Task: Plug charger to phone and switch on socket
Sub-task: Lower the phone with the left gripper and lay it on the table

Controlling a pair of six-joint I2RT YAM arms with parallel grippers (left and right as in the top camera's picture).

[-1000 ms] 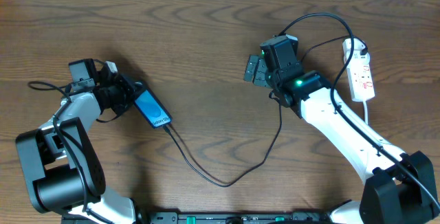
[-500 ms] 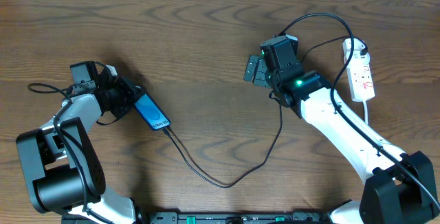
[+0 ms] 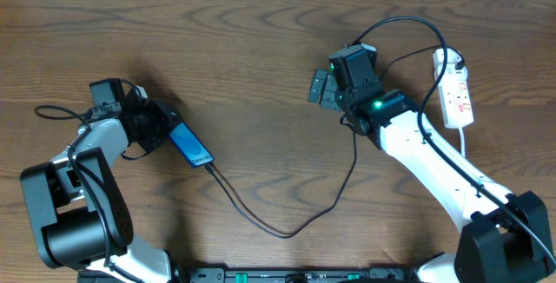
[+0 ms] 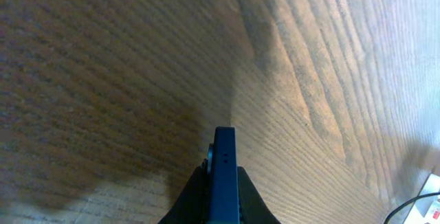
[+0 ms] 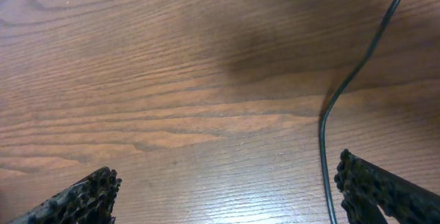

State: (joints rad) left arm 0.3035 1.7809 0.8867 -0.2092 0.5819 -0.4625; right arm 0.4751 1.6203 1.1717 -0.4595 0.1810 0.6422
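Note:
The phone [image 3: 190,145], its screen blue, lies slanted at the left of the overhead view, and my left gripper [image 3: 165,129] is shut on its upper end. The left wrist view shows the phone [image 4: 224,172] edge-on between my black fingers [image 4: 194,198]. The charger [image 3: 287,231] is a thin black cable that meets the phone's lower end, loops across the table and runs up toward the socket [image 3: 457,92], a white strip with red markings at the far right. My right gripper [image 3: 321,87] hovers open over bare wood, with the charger [image 5: 344,86] passing beside its right finger [image 5: 385,191].
The socket's white cord [image 3: 464,144] trails toward the front beside the right arm. A thicker black arm cable [image 3: 52,109] lies at the far left. The wooden table [image 3: 261,57] ends at a white strip along the back.
My left gripper has drawn the phone a little toward the front, and the charger's near end followed it. The right arm has not moved.

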